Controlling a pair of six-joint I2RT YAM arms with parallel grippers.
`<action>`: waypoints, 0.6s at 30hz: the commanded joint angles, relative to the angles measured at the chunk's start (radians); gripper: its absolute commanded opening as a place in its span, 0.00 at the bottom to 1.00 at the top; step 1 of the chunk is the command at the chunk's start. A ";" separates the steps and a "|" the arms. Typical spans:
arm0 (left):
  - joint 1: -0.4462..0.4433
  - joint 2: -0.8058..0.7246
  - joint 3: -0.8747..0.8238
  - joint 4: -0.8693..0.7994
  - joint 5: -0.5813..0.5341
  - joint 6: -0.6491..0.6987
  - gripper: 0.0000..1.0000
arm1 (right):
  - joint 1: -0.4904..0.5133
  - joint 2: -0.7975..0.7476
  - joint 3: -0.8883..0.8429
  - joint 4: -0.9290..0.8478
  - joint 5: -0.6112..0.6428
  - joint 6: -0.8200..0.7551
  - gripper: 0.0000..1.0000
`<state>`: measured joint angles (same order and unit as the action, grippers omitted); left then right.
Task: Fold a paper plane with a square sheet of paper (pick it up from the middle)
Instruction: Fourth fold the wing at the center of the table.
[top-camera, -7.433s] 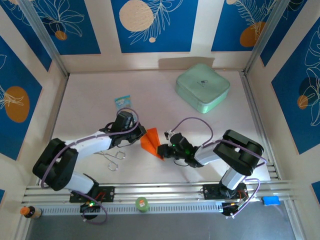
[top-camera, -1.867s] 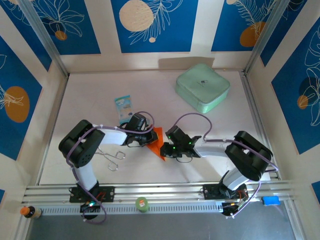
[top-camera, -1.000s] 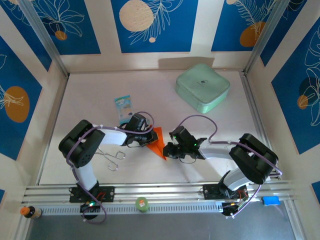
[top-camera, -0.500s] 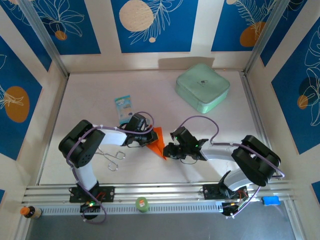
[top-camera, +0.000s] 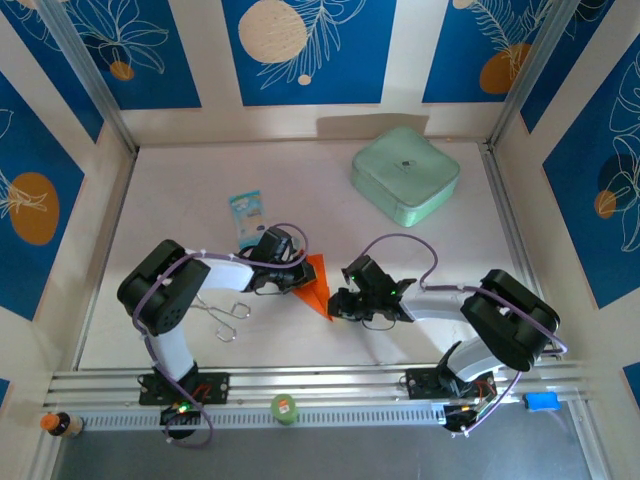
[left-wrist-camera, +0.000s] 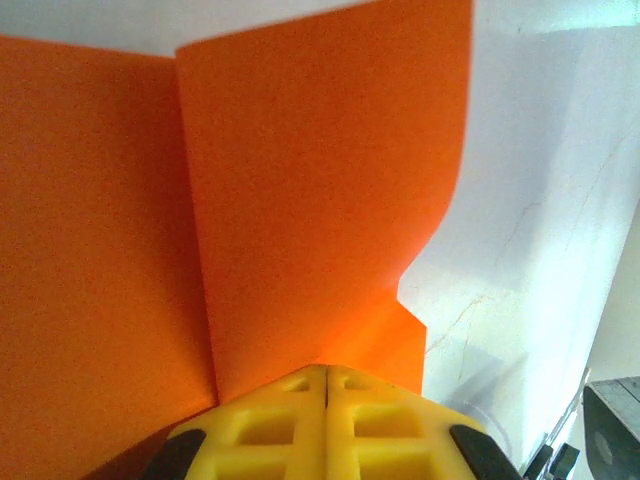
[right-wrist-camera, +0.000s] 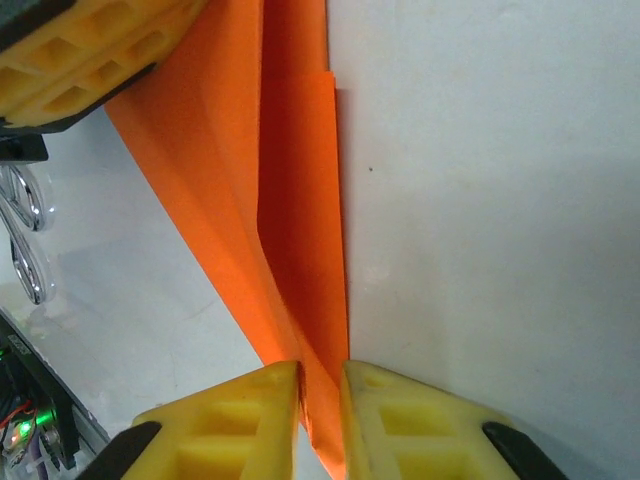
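Observation:
The square sheet of paper (top-camera: 317, 279) is bright orange and lies on the white table, folded into a narrow pointed dart with a centre crease. My left gripper (top-camera: 296, 281) is shut, and its yellow tips (left-wrist-camera: 327, 372) rest on the wide end of the paper (left-wrist-camera: 320, 200), where a flap stands up. My right gripper (top-camera: 333, 303) is at the pointed near end. Its jaws (right-wrist-camera: 321, 375) stand a narrow gap apart with the folded tip of the paper (right-wrist-camera: 295, 210) between them, touching both pads. The left gripper's fingers (right-wrist-camera: 90, 60) show at the top left of the right wrist view.
A mint-green box (top-camera: 405, 175) sits at the back right. A small blue-and-white packet (top-camera: 245, 206) lies behind the left gripper. A metal wire clip (top-camera: 226, 316) lies left of the paper, under the left forearm. A green round item (top-camera: 286, 408) sits on the front rail.
My right gripper's jaws have eased slightly apart around the paper's tip, and that arm has shifted a little. The left gripper has moved down and sideways, and the paper has shifted a little.

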<state>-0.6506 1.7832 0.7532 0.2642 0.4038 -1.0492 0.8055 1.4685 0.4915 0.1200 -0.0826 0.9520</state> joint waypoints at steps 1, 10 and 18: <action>-0.004 0.018 -0.029 -0.045 -0.020 -0.008 0.03 | 0.011 0.027 -0.025 -0.007 -0.003 0.026 0.17; -0.003 0.021 -0.031 -0.036 -0.019 -0.013 0.03 | 0.010 0.026 -0.038 -0.004 -0.008 0.031 0.13; -0.004 0.018 -0.031 -0.043 -0.020 -0.010 0.03 | -0.007 -0.081 -0.039 -0.025 0.006 0.054 0.19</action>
<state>-0.6506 1.7832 0.7479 0.2752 0.4042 -1.0573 0.8047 1.4456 0.4732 0.1364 -0.0795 0.9836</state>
